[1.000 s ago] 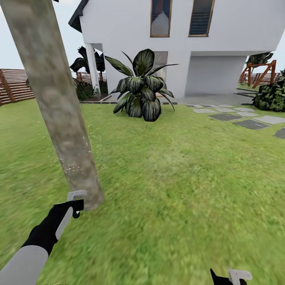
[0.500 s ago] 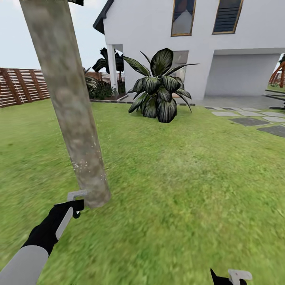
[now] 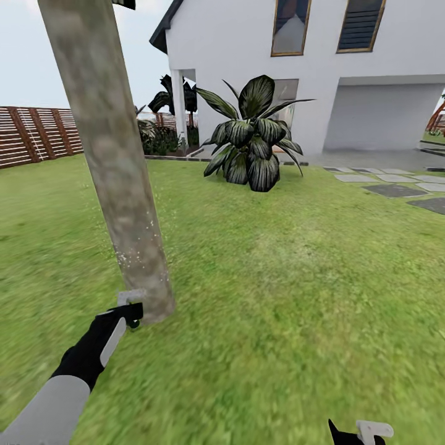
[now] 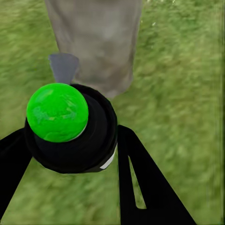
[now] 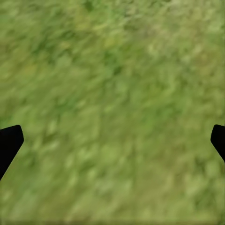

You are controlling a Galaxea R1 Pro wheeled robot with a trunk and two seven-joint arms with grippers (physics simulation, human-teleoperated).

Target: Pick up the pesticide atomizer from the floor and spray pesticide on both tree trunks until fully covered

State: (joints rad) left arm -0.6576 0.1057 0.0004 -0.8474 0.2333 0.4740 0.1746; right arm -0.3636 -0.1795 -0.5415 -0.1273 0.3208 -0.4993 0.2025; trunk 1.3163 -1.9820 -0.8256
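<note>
At the lower left of the head view, the left gripper (image 3: 131,307) holds between its two black fingers a small dark pesticide atomizer with a round green cap (image 4: 70,126), just beside the foot of the thick, mottled grey-brown tree trunk (image 3: 120,179). It looks light and stiff, so I judge a firm hold around its dark body is safest. At the bottom edge the right gripper (image 3: 361,432) is cut off; its finger tips stand wide apart over grass, while the nozzle is hard to see.
</note>
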